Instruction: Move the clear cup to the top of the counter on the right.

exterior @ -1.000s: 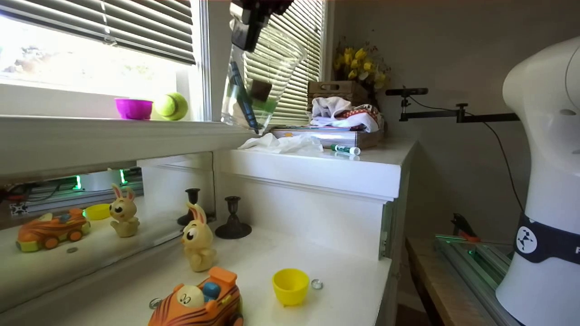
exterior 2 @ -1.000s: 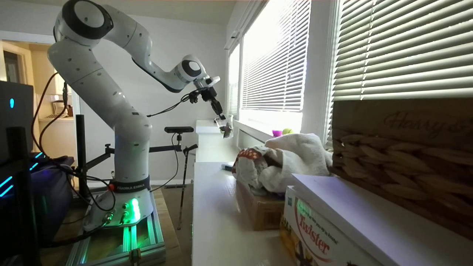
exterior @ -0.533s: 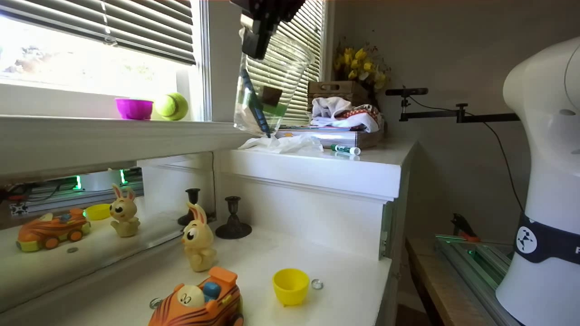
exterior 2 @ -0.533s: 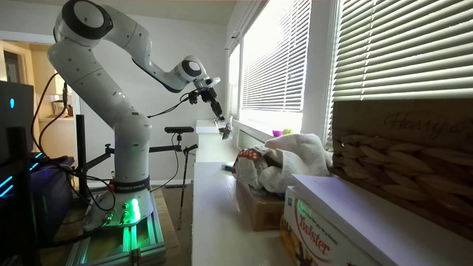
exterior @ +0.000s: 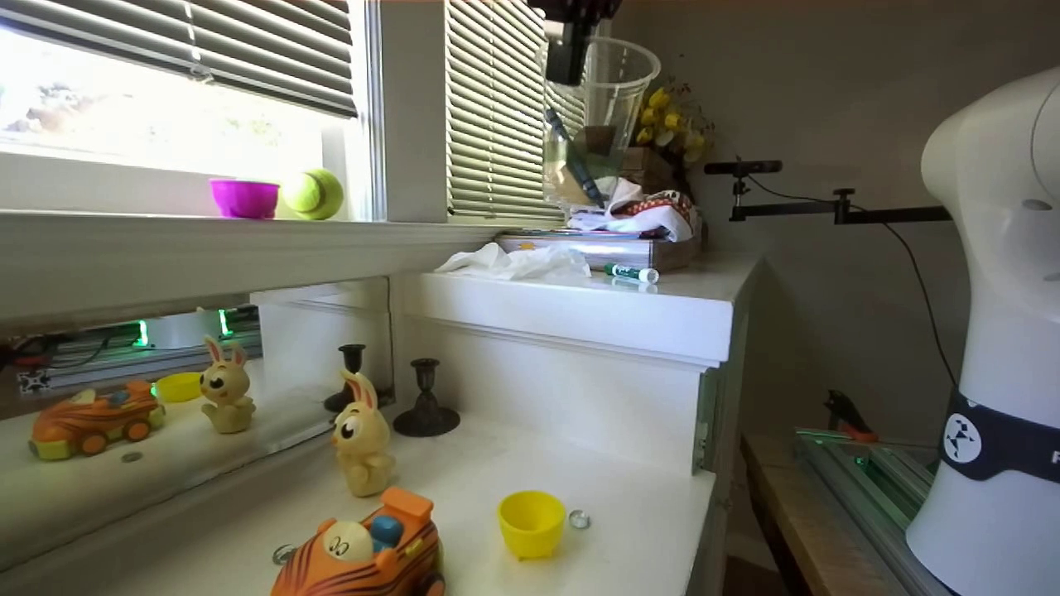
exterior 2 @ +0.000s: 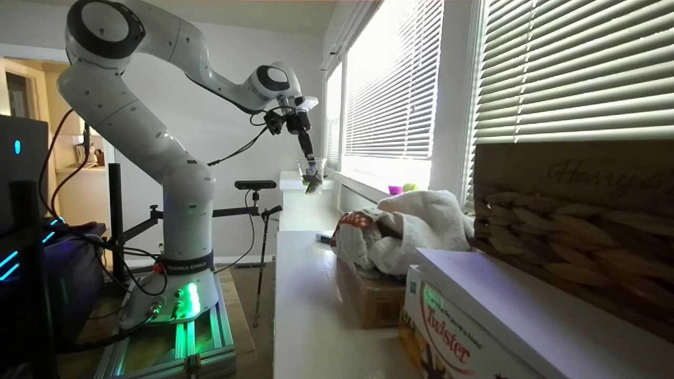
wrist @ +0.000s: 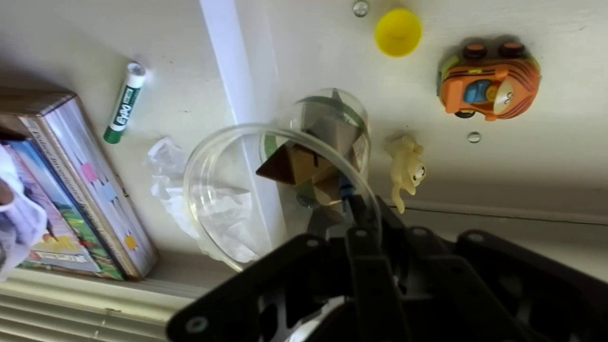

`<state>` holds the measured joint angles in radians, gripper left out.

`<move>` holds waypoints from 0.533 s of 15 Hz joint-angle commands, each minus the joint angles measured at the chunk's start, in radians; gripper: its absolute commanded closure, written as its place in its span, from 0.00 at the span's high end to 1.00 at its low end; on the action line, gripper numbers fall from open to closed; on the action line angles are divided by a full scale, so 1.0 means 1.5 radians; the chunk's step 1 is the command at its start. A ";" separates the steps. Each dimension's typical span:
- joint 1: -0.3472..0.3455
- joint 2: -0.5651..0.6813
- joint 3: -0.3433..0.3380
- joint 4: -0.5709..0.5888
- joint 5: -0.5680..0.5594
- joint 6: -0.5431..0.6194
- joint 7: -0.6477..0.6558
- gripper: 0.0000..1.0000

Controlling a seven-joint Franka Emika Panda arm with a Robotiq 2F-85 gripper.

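Claw (exterior: pixel 570 68) pinching clear cup (exterior: pixel 609 106) by its wall near the rim; cup hangs below claw, roughly upright, midair, off the counter (exterior: pixel 580 308)

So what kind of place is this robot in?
Probably somebody's home, though I can't tell which room. There are slatted window blinds, an orange toy car and a box marked Twister.

white glare at the window (exterior: pixel 166 124)

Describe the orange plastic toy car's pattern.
Dark stripes on the toy car, best in an exterior view.
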<state>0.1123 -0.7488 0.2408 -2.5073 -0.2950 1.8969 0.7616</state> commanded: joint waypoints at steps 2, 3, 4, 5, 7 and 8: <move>-0.046 -0.089 -0.019 -0.010 0.020 -0.077 -0.012 0.01; -0.056 -0.100 -0.024 -0.013 0.018 -0.088 -0.010 0.01; -0.067 -0.110 -0.028 -0.017 0.017 -0.099 -0.007 0.01; -0.078 -0.119 -0.035 -0.022 0.015 -0.102 -0.006 0.01; -0.101 -0.130 -0.046 -0.033 0.010 -0.102 -0.002 0.01; -0.113 -0.134 -0.052 -0.040 0.006 -0.092 0.000 0.01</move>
<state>-0.0083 -0.8953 0.1800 -2.5265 -0.2947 1.7498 0.7613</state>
